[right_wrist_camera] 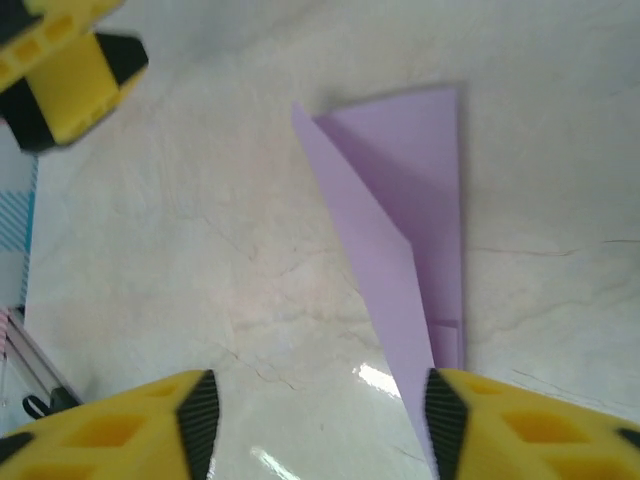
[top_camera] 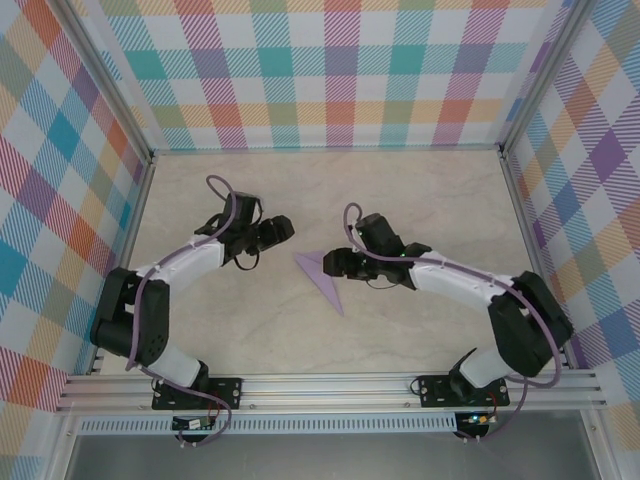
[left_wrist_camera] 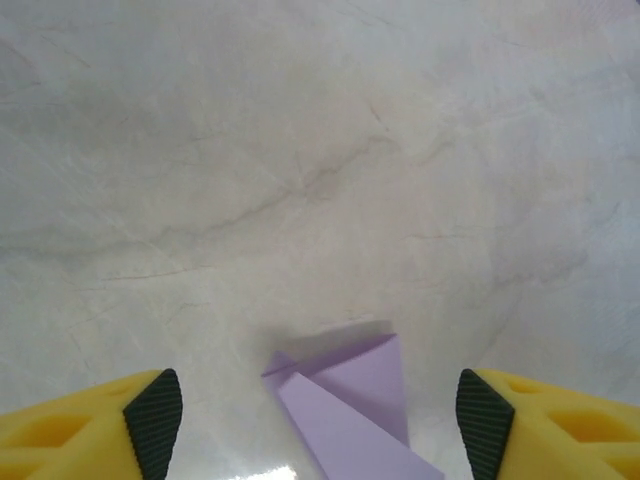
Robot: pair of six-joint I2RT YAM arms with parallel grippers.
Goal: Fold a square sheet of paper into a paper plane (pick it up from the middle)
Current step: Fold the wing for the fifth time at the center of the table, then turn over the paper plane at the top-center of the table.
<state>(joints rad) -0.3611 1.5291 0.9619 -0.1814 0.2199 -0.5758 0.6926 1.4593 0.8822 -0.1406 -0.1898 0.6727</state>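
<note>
Paper plane [top_camera: 320, 281]: one, flat on table [top_camera: 420, 200]. Left gripper [top_camera: 283, 229], right gripper [top_camera: 331, 264]: fingers apart, empty.

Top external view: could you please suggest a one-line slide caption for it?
Folded purple plane lies on the table between the left arm and right arm.

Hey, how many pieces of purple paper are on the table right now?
1: the paper plane lies flat near the middle of the table. No other piece is visible.
</note>
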